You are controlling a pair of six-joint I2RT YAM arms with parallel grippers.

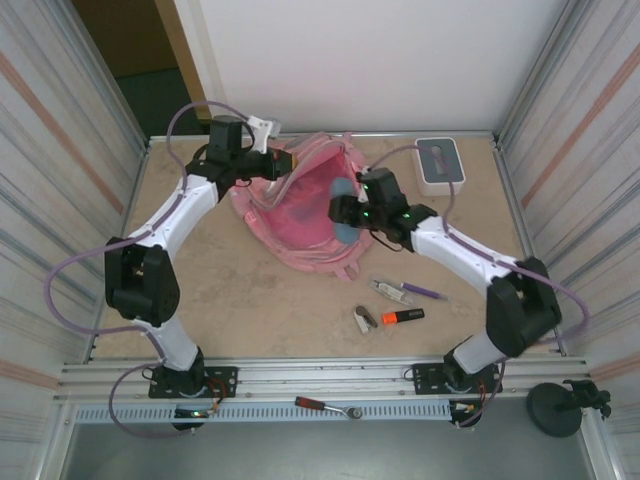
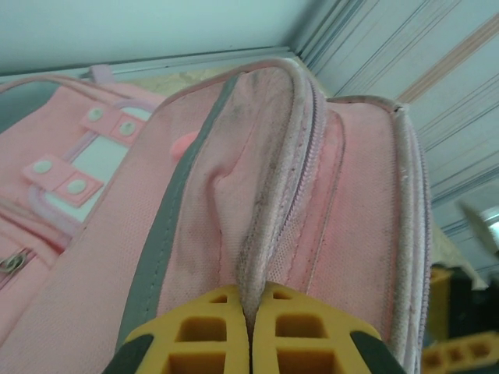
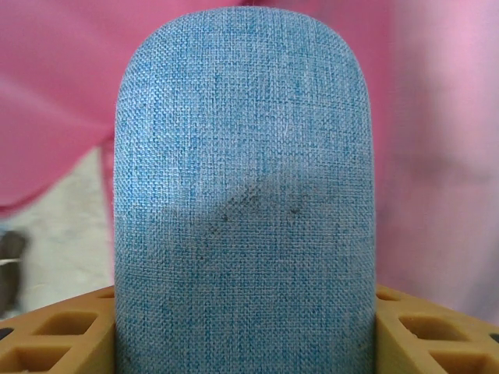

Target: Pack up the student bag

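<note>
- Overhead, at upper centre of the frame: the student bag (image 1: 300, 215), flat on the table (image 1: 250, 300), mouth gaping toward the right, rim lifted at its upper left.
- Bare tabletop across the lower left and lower centre of the frame; ribbed walls close along the left and right edges.
- Near the upper right corner: a white box (image 1: 440, 165) with a grey top, apart from the bag.
- Lower right of centre, loose and near one another: a purple pen (image 1: 423, 291), a white tube (image 1: 390, 291), an orange highlighter (image 1: 403, 316) and a small grey-and-white item (image 1: 365, 320).
- On the rail at bottom centre: a red-handled tool (image 1: 312, 403).
- Left gripper (image 1: 272, 160) at the bag's upper-left rim, arm rising from the lower left, elbow bent out toward the left wall.
- In the left wrist view, bottom centre: yellow fingers (image 2: 203, 331) pressed together, pinching a fold of pink fabric beside the zip.
- Right gripper (image 1: 342, 212) at the bag's mouth, arm angling in from the lower right, elbow near the right wall.
- In the right wrist view: clamps a blue fabric case (image 3: 242, 179) between yellow fingers (image 3: 54, 335) at the bottom corners, with pink fabric behind and a patch of table at lower left.
</note>
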